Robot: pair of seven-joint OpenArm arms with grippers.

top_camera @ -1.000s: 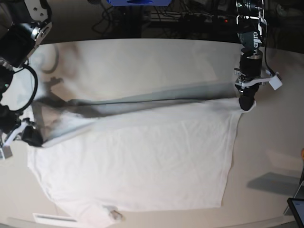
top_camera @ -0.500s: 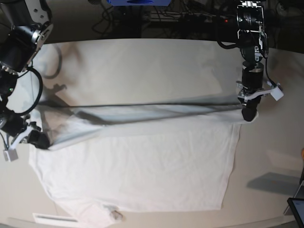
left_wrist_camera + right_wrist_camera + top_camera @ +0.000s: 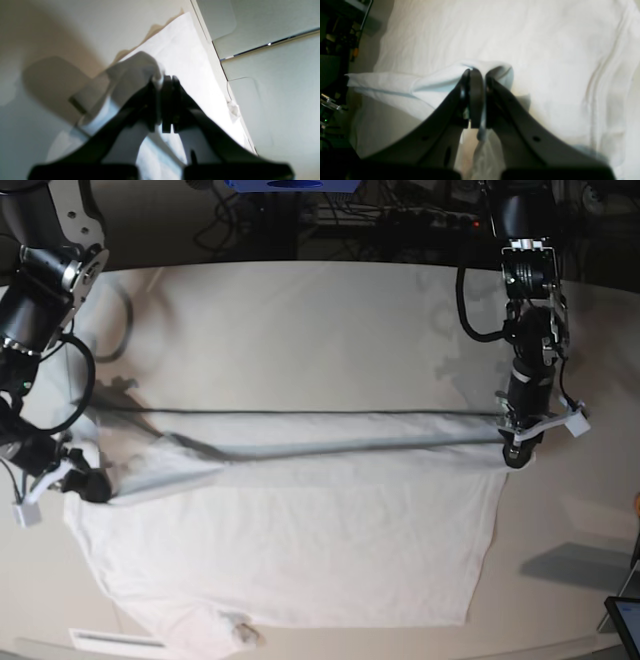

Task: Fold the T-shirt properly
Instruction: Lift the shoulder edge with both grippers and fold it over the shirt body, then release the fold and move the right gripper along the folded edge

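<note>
The soft, wrinkled white T-shirt (image 3: 300,550) lay across the smooth tabletop (image 3: 300,330). The left gripper (image 3: 162,81) and right gripper (image 3: 476,72) each pinched a bunched fold of cloth between closed black fingers (image 3: 175,100).

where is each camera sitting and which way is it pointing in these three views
base: fixed high over the table, looking down on the spread T-shirt; both arms show, left gripper on the view's right, right gripper on its left.
left wrist: on the left arm, looking along its shut jaws at a pinched bit of shirt, with table beyond.
right wrist: on the right arm, looking along its shut jaws at a pinched fold, with the shirt body beyond.
shared: all three see the T-shirt; base shows both grips.
</note>
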